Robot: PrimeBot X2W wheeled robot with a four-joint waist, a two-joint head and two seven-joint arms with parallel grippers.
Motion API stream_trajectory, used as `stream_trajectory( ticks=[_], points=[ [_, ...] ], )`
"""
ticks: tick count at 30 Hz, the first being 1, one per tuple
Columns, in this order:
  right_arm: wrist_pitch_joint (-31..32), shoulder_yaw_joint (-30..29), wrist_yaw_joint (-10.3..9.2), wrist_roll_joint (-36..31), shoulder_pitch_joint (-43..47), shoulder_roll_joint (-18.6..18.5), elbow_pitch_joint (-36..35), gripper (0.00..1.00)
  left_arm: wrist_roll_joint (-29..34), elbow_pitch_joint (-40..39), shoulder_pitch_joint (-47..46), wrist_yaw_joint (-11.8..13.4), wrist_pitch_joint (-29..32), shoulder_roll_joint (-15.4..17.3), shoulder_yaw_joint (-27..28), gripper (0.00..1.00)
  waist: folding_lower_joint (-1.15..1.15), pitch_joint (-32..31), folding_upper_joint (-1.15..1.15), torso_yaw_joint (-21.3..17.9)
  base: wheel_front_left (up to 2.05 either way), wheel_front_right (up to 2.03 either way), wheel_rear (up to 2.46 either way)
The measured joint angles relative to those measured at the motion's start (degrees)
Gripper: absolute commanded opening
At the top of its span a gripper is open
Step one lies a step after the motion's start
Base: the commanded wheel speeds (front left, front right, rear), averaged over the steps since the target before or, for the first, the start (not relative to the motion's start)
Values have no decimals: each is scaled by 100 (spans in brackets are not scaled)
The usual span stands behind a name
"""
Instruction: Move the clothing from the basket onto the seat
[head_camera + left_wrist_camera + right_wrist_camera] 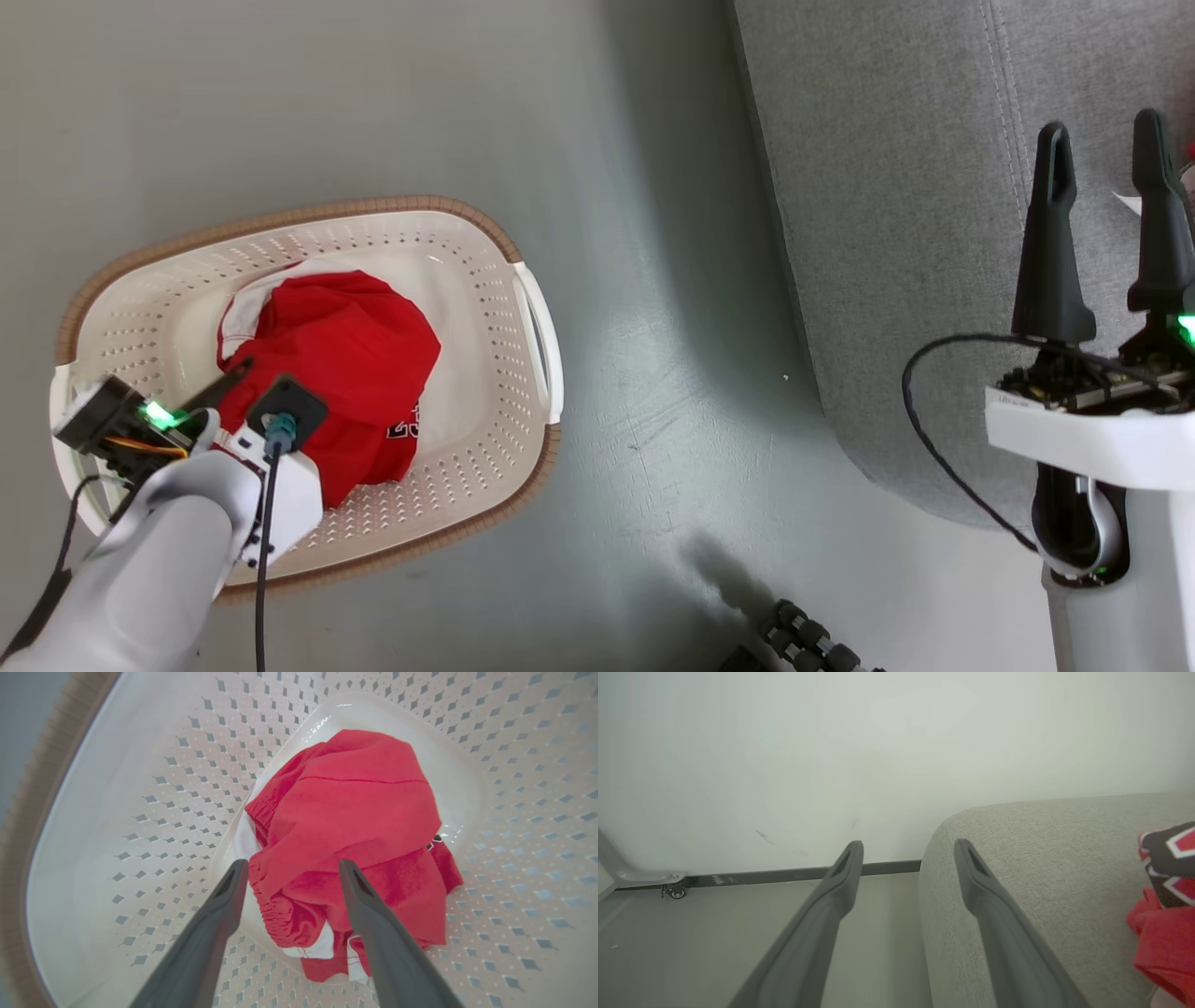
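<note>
Your left gripper [293, 865] hangs inside the basket [485, 280], its jaws spread wide over the red clothing [345, 373] bunched on the basket's floor, and it grips nothing. Your right gripper [1103, 126] is well away from the basket, over the grey seat [887, 233], with its jaws just as wide and empty. Another red garment [1164, 933] lies on that seat.
</note>
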Motion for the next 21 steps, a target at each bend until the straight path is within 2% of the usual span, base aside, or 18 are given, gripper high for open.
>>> stream_trajectory(
  ticks=[4,21],
  points=[
    [-3,15,0,10,-113,0,14,100,46,78,-122,127,33,16,-4,100,0,95,0,-26,0,0,0],
    [-78,90,0,42,-249,0,132,100,298,527,-515,245,294,-31,-178,100,0,389,0,-115,0,0,0]
  ],
)
